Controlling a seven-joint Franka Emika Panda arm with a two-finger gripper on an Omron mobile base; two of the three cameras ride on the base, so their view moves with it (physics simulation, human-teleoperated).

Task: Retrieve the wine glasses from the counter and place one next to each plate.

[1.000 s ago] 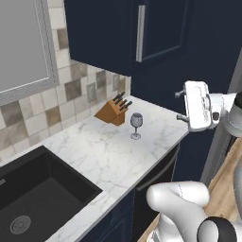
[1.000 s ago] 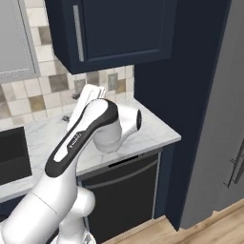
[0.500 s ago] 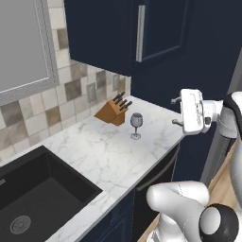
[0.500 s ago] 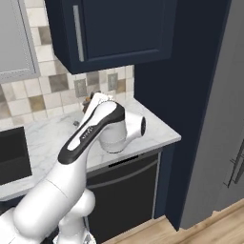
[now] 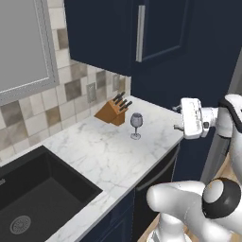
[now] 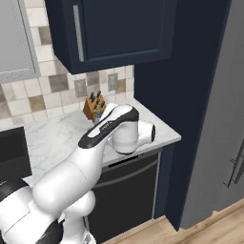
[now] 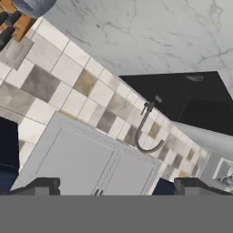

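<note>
The glass (image 5: 136, 125) stands upright on the counter (image 5: 94, 156), well left of the spread, empty claw (image 5: 178, 118) (level with the counter edge).

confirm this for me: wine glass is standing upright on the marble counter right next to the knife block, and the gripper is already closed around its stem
Not quite. The wine glass does stand upright on the counter beside the knife block, but the gripper is not closed on its stem. In the left base view it hangs open off the counter's end, well apart from the glass, holding nothing.
</note>
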